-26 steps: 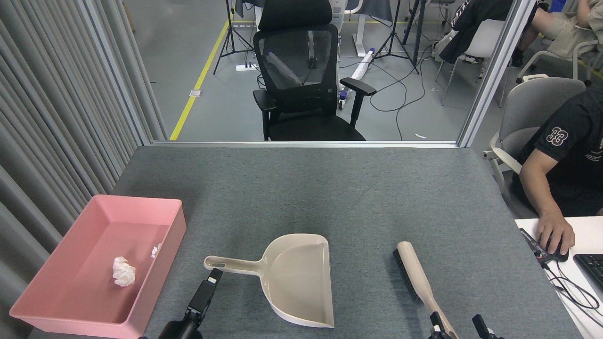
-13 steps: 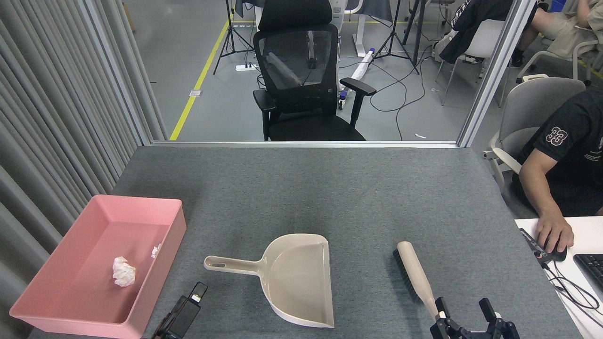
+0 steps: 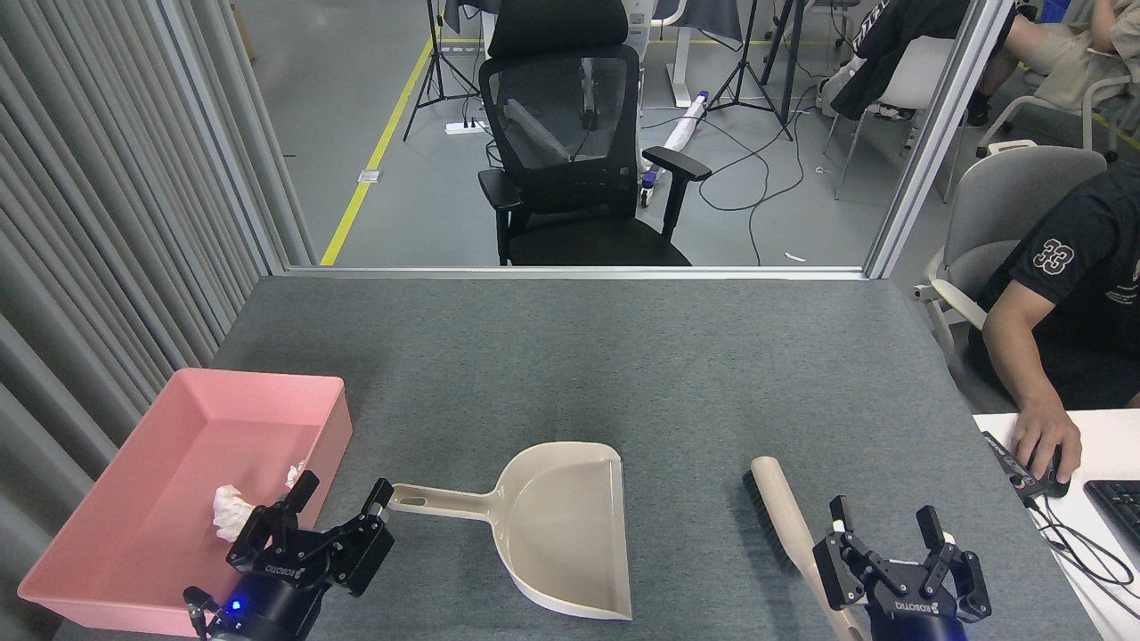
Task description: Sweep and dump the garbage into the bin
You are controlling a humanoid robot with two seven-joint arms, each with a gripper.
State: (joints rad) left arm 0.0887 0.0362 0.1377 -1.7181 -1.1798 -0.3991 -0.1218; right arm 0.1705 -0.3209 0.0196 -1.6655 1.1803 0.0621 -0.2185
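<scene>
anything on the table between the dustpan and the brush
No. In the head view the stretch between the dustpan and the brush is bare grey table; both paper balls already lie in the pink bin.

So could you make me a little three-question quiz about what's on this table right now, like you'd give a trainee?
1. True or false: the beige plastic dustpan holds a crumpled white paper ball.
2. Where do the paper balls lie? A) on the grey felt table B) in the shallow pink plastic tray C) under the beige hand brush
3. Fill in: both the left gripper and the right gripper stand ____, holding nothing.

Key:
1. False; the dustpan is empty.
2. B; one is half hidden behind the left gripper.
3. open
</scene>
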